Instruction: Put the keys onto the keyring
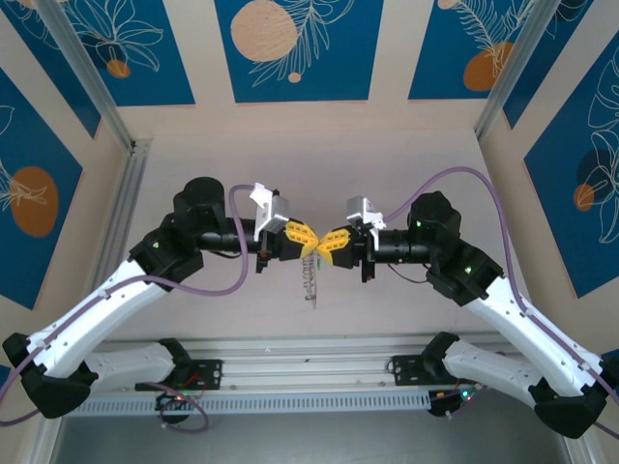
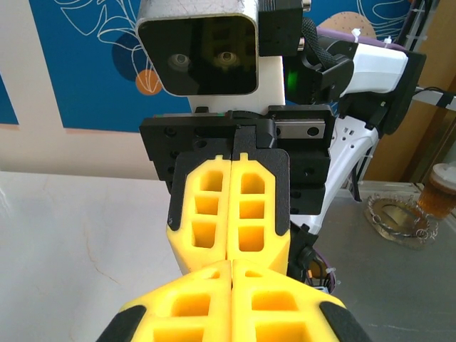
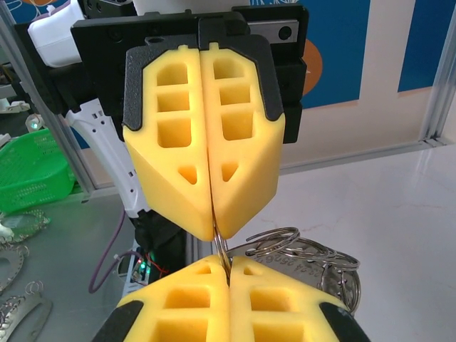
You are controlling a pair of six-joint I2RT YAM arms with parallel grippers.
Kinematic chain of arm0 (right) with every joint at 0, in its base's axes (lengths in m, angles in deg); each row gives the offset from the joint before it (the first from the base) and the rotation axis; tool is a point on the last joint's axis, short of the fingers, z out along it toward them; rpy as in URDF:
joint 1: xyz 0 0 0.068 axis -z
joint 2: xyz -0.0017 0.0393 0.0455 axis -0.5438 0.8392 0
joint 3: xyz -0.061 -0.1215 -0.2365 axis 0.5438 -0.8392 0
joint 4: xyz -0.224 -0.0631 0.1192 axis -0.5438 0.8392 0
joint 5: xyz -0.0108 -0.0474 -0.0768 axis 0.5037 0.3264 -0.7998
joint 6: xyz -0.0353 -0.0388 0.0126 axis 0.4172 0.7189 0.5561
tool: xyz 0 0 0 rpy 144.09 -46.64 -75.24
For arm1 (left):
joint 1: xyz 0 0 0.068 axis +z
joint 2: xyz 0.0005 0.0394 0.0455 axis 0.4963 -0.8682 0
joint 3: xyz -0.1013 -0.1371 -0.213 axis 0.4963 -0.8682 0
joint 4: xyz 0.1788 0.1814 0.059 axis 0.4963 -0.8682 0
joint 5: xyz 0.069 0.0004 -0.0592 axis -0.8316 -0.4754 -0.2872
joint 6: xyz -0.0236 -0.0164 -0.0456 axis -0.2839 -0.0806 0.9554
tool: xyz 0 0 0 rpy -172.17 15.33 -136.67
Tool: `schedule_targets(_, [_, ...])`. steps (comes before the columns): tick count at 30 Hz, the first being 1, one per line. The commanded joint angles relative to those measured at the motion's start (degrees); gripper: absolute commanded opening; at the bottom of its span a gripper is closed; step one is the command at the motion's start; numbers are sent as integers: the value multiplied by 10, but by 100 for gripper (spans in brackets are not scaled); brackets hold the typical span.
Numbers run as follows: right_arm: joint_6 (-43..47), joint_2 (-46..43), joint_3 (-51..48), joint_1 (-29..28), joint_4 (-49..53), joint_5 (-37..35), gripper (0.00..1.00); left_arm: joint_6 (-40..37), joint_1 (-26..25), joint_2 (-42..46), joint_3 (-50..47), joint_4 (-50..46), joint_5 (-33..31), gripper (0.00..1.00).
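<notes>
Pale table (image 1: 319,164) underneath. Both arms raised, meeting tip-to-tip in mid-air over table centre. L gripper (image 1: 308,237) clenched, R gripper (image 1: 327,242) clenched too, each pinching keyring wire at its finger seam. Keyring (image 1: 311,280) dangles below tips, w/ silvery rings bunched just beside R fingers (image 3: 285,313).

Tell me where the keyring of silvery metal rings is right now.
The silvery metal keyring hangs in mid-air over the table's middle in the top view, pinched where the left gripper and right gripper meet tip to tip.
</notes>
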Motion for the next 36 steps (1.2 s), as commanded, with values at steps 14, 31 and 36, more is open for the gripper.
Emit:
schedule_targets(14, [59,40,89,-20,175,-40,0,-136,1,-12,173,-316,-83,96])
schedule_targets(31, [100,118,163,-86,256,-74,0,-214,-5,-107,304,-524,-116,61])
schedule_targets(36, [103,123,168,-90,254,-69,0,-221,-5,-111,301,-523,-111,57])
